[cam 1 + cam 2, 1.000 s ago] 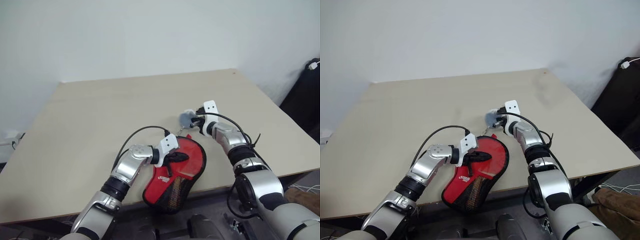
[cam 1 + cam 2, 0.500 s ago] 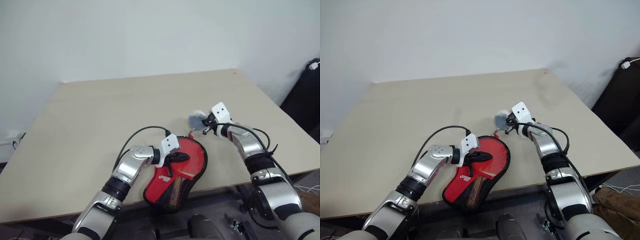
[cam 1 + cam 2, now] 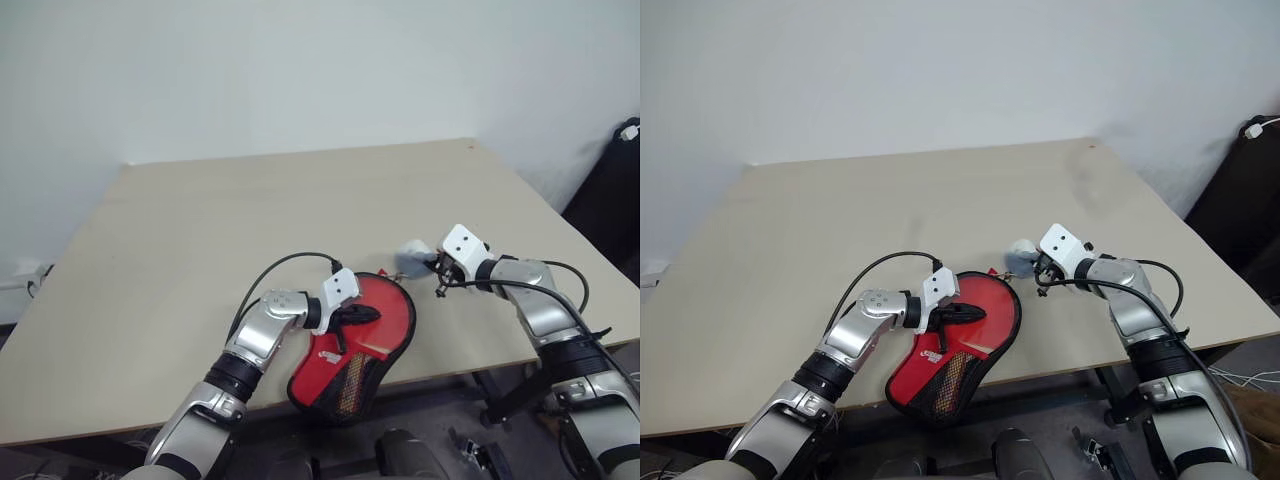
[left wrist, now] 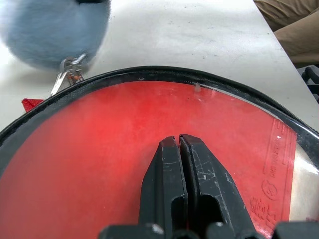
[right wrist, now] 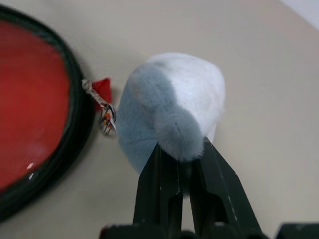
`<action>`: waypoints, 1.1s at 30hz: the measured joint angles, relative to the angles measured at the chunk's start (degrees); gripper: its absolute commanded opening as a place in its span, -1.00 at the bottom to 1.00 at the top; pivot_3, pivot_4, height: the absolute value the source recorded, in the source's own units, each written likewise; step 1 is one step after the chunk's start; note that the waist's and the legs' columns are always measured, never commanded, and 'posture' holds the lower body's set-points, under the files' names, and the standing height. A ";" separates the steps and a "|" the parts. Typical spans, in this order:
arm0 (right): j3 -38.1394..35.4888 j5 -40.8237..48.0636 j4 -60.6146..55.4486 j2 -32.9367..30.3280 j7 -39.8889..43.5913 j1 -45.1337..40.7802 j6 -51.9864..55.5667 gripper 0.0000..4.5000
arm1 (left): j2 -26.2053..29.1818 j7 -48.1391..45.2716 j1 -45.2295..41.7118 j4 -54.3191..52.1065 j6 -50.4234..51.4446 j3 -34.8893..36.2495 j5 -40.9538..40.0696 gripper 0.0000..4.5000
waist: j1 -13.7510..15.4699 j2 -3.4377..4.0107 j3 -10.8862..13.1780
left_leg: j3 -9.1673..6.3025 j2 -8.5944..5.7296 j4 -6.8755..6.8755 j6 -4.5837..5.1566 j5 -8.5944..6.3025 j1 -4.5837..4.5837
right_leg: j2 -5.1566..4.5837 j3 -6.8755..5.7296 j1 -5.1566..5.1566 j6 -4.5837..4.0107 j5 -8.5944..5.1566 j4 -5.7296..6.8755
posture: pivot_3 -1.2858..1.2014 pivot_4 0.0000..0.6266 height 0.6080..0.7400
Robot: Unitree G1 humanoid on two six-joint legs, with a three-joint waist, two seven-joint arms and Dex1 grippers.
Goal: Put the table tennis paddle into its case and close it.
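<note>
Case: I see the case [image 3: 355, 340] lying red side up at the near edge of the table [image 3: 200, 240], its narrow mesh end hanging past the edge toward 6 o'clock in the head views. Black zipper trim runs round the rounded end.

Paddle: the table tennis paddle [image 4: 124, 144] sits inside the case; in the left wrist view I read its red rubber face under the black rim, with a printed mark and a pale strip at one side. I cannot tell whether the zipper is fully shut.

Left gripper: my left gripper [image 4: 179, 144] rests on the red face near the middle of the round part, jaws pressed together with nothing between them.

Fuzzy ball: a pale blue-and-white fuzzy ball [image 5: 169, 112] hangs off a small metal clip [image 5: 106, 119] and a red tab at the case's rim, at about 1 o'clock from the case in the head views.

Right gripper: my right gripper [image 5: 180, 149] has its jaws narrow, pinching the fuzzy ball, just beside the case's rounded end.

Table: light beige top, white wall behind at 12 o'clock.
</note>
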 measured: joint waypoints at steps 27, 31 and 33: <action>-1.31 1.76 -15.87 -15.12 9.03 11.82 2.52 -1.00 | -1.01 -0.59 -1.42 1.92 -1.31 -0.96 0.00 -1.00 | 1.83 -0.09 0.04 | 0.07 0.03 -0.12 -0.01 -0.02 -0.13 | -0.03 -0.01 0.08 -0.01 -0.02 -0.68 | 0.03 -1.00 1.00; -1.83 2.85 -18.34 -16.61 10.95 13.39 2.68 -1.00 | -1.04 -0.70 -1.68 2.16 -1.48 -1.32 0.00 -1.00 | 2.13 -0.12 0.03 | 0.10 0.03 -0.18 -0.01 -0.03 -0.15 | -0.05 0.00 0.08 0.00 -0.02 -0.76 | 0.03 -1.00 1.00; -1.90 3.09 -19.18 -17.53 11.82 14.25 2.68 -1.00 | -1.04 -0.72 -1.73 2.25 -1.58 -1.42 0.00 -1.00 | 2.33 -0.13 0.04 | 0.09 0.03 -0.22 -0.01 -0.03 -0.14 | -0.05 0.00 0.07 0.00 -0.02 -0.76 | 0.03 -1.00 1.00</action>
